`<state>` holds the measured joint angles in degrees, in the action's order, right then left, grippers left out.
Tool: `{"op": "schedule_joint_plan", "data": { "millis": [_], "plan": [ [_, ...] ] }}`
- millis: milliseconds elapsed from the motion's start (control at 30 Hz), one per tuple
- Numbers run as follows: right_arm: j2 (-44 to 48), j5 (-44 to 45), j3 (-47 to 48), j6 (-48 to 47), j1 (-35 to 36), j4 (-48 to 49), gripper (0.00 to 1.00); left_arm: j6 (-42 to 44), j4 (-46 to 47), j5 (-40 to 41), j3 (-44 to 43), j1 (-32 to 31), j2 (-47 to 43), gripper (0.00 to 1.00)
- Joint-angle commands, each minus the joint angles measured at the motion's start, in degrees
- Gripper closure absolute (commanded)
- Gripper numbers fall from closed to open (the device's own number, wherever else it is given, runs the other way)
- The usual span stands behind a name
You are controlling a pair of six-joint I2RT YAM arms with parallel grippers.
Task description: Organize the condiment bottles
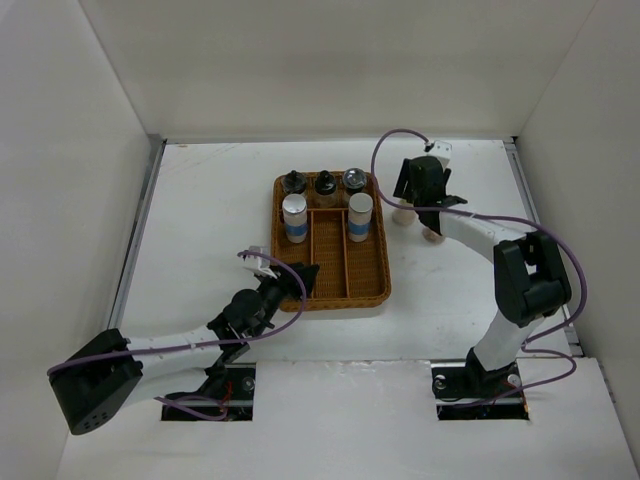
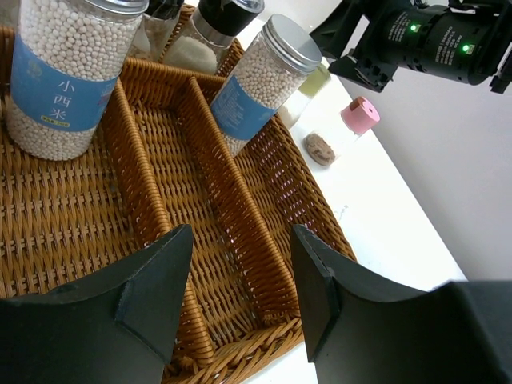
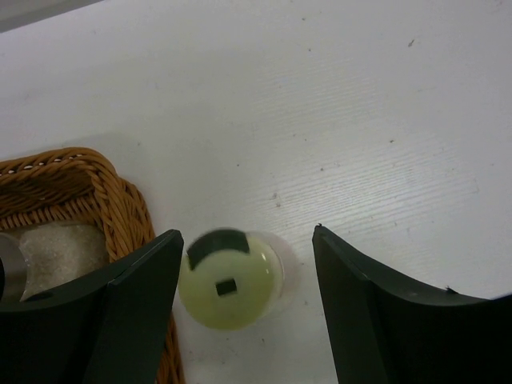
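Your left end effector [image 2: 238,236] sits closest in, fingers apart with nothing between them, hanging over the near left corner of the wicker tray [image 1: 381,290]. In the top view it [image 1: 300,280] is at the tray's near rim.

Tray: on the worktop [image 1: 200,200], about midway between the left and right edges, closer to the far edge.
- Far cross compartment: three dark- and silver-capped shakers [image 1: 326,183] stand upright in a row.
- Just nearer than those are two blue-banded jars, full of white beads. One [image 1: 295,218] is at the far end of the left compartment, the other [image 1: 360,216] at the far end of the right one. Both are upright.

Outside the tray, off its far right corner:
- A yellow-capped bottle [image 3: 230,280] stands upright on the worktop, just beside the tray's wicker wall.
- A pink-capped bottle [image 1: 432,235] stands upright a little farther right and nearer you.
- A small brown lump [image 2: 320,149] lies in the bottom of the clear pink-capped bottle.

Your right end effector [image 3: 246,234] is directly above the yellow-capped bottle, fingers spread wide to either side of it. One finger has clear space to the cap. You cannot tell whether the other finger touches it. Nothing is gripped.
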<state>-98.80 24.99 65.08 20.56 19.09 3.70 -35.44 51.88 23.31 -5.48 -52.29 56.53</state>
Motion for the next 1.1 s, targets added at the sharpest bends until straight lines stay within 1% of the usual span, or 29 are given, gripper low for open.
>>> {"op": "schedule_joint_plan", "data": {
  "millis": [0, 133, 300, 833, 867, 1000, 1067],
  "plan": [
    [1.9, 0.1, -0.7, 0.3, -0.2, 3.5, 0.25, -0.6, 3.8, -0.5, 0.4, 0.0, 0.2, 0.5],
    [3.3, -0.5, -1.6, 0.6, -0.2, 4.0, 0.24, -0.6, 4.3, -0.5, 0.1, -0.4, 0.9, 0.5],
    [4.5, -1.2, -3.0, 0.6, -0.2, 5.5, 0.25, -0.8, 4.4, -0.5, 0.1, -0.3, 1.3, 0.5],
    [1.0, -1.3, -1.4, 1.0, 2.2, 1.5, 0.35, -0.8, 4.4, -0.9, 0.2, -0.2, 0.9, 0.5],
    [0.9, -1.3, -1.3, 1.1, 2.2, 1.2, 0.36, -0.9, 4.4, -1.0, 0.3, -0.1, 0.9, 0.5],
    [1.5, 0.3, -1.6, 1.1, 2.9, 1.1, 0.48, -0.6, 4.0, -1.0, 0.3, -0.2, -0.1, 0.5],
    [2.8, 1.8, -2.1, 1.1, 3.2, 1.7, 0.51, -0.9, 4.3, -1.1, 0.4, 0.0, 0.3, 0.5]
  ]
}}
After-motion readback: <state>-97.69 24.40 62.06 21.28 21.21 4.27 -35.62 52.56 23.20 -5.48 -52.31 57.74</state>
